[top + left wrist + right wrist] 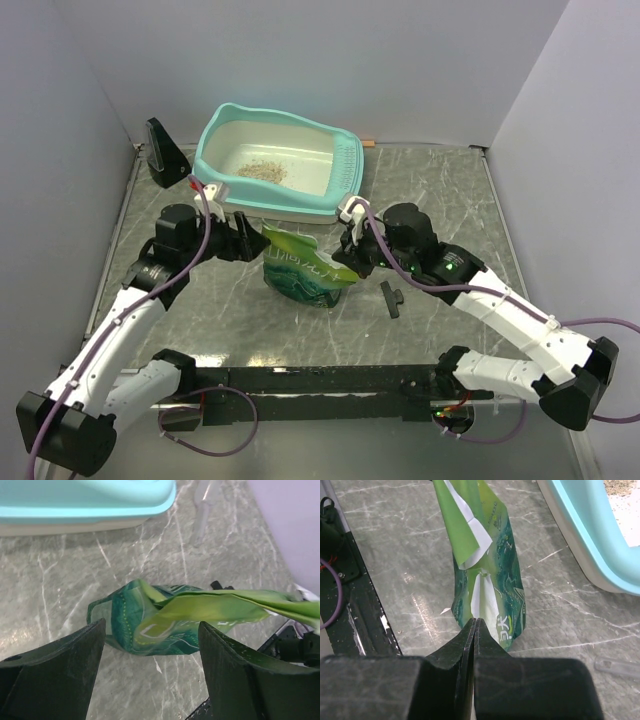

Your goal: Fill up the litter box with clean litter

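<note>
The litter box (348, 160), turquoise-rimmed and cream inside, stands at the back of the table. A thin patch of beige clean litter (265, 170) lies on its floor. In front of it a green printed pouch (300, 270) stands crumpled, with its lower end on the table. My right gripper (350, 250) is shut on the pouch's edge; the right wrist view shows the pouch (490, 570) pinched at the closed tips (475, 621). My left gripper (250, 240) is open beside the pouch's left end. Its fingers (152, 625) stand wide in front of the pouch (165, 620), not touching it.
A black wedge-shaped stand (162, 150) sits at the back left by the wall. A small black piece (392, 298) lies on the marble right of the pouch. A translucent plastic piece (615, 667) lies near the box. A black rail (320, 380) runs along the near edge.
</note>
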You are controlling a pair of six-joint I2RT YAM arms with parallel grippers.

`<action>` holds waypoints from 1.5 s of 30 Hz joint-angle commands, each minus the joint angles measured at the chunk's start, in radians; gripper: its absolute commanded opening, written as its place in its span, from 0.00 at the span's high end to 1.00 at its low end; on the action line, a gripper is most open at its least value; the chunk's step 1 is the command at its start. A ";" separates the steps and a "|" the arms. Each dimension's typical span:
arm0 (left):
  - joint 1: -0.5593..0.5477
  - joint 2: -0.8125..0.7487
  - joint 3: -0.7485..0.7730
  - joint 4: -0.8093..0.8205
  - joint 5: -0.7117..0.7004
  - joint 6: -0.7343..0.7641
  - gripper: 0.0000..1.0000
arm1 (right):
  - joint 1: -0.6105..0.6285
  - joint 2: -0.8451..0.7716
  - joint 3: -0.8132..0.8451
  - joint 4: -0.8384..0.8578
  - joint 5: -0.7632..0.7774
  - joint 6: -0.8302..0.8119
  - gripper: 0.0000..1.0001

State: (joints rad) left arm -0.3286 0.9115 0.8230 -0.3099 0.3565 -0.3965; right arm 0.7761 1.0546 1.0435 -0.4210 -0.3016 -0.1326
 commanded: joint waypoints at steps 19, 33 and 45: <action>0.017 -0.108 -0.024 0.055 0.084 0.019 0.21 | -0.023 0.065 -0.019 0.071 0.084 -0.007 1.00; 0.017 -0.115 -0.024 0.054 0.088 0.019 0.21 | -0.037 0.113 -0.013 0.034 -0.056 -0.012 1.00; 0.017 -0.131 -0.027 0.051 0.085 0.021 0.20 | -0.035 0.139 0.004 -0.002 -0.212 -0.005 1.00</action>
State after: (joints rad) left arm -0.3172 0.8085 0.8001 -0.2932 0.4263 -0.3862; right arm 0.7429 1.1728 1.0256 -0.4118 -0.4355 -0.1421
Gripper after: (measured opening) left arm 0.793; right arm 0.007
